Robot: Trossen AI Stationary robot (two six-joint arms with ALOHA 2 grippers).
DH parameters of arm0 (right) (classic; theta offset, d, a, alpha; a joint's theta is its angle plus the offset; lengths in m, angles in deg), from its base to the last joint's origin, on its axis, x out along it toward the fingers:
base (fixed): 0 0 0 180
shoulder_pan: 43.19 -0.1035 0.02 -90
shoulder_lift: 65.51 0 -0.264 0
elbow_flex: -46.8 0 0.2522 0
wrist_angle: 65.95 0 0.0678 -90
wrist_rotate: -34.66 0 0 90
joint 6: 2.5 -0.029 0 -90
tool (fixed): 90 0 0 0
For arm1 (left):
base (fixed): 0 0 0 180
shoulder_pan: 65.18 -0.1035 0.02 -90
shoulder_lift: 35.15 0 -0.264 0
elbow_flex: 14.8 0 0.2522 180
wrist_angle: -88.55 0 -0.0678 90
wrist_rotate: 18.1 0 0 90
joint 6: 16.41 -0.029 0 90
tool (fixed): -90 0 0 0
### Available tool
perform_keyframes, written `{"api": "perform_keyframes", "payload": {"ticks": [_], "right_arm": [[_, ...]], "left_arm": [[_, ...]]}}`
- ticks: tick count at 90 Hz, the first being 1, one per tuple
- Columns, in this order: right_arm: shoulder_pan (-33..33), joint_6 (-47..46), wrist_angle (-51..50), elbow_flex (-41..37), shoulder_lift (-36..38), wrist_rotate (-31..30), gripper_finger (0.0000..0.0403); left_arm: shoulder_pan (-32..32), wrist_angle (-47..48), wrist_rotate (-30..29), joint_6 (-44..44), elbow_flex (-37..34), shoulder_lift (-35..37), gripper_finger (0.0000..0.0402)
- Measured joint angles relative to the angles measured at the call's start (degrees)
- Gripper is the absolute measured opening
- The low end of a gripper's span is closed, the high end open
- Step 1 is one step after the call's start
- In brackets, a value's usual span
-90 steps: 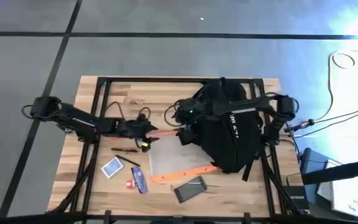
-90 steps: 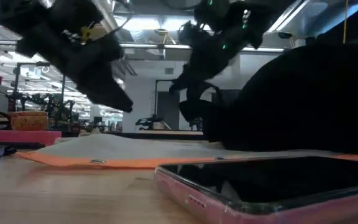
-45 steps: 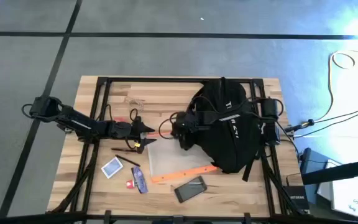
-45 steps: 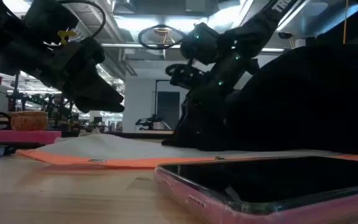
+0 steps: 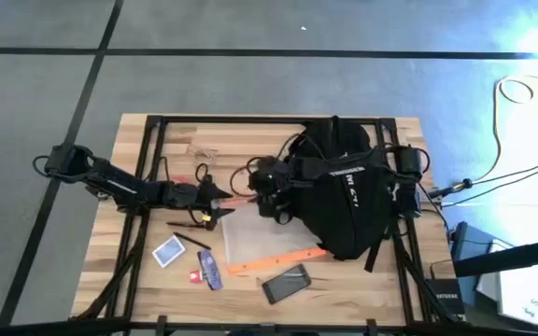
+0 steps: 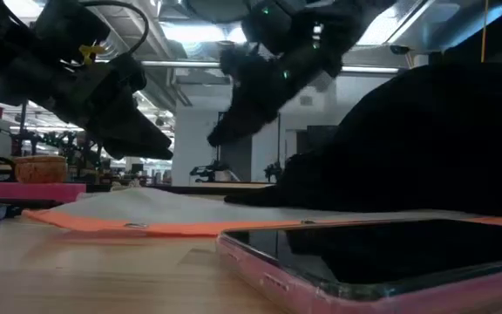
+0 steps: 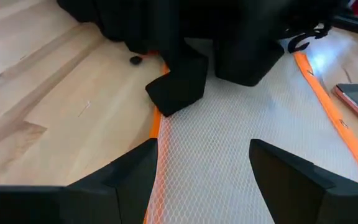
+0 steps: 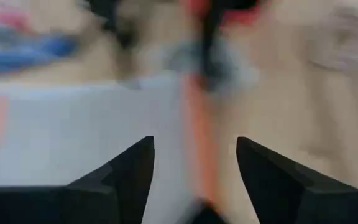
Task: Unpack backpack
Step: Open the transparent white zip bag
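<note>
The black backpack (image 5: 353, 191) lies on the table's right half, white lettering up. A white mesh pouch with orange edges (image 5: 264, 238) lies flat by its left side, and in the left wrist view my right gripper's open fingers show over the pouch's far end. My left gripper (image 5: 220, 196) hovers open over the pouch's left far corner (image 7: 166, 162). My right gripper (image 5: 264, 187) hangs open above the table just left of the backpack, nothing between its fingers (image 8: 191, 168).
A pink-cased phone (image 5: 286, 283) lies near the front edge. A white card (image 5: 168, 250), a blue object (image 5: 210, 269) and a dark pen (image 5: 190, 224) lie at front left. Bare wood shows at the far left (image 5: 213, 140).
My right gripper dropped to the table beside the backpack's left side, then rose again and shifted a little toward the table's left. My left gripper drew back slightly toward the left edge. The backpack and pouch lie as before.
</note>
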Motion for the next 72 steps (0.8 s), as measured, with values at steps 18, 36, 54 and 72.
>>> {"api": "perform_keyframes", "payload": {"ticks": [18, 36, 54, 72], "right_arm": [[-0.81, 1.39, -10.53, 1.51, -1.89, 5.66, 0.0179], [1.25, 4.16, -18.1, 1.62, -2.28, 2.46, 0.0151], [2.68, 6.74, -21.71, 1.62, -2.3, 3.55, 0.0146], [2.34, 6.82, -20.7, 1.62, -2.71, 11.75, 0.0146]], "left_arm": [[0.0, -0.28, 0.38, 2.13, 0.0, -0.01, 0.024], [2.93, 1.94, 9.79, 2.98, 2.91, -0.08, 0.024], [6.53, 4.62, 10.56, -2.07, 8.3, -4.44, 0.024], [6.6, 5.19, 13.4, -3.01, 13.33, -14.03, 0.0239]]}}
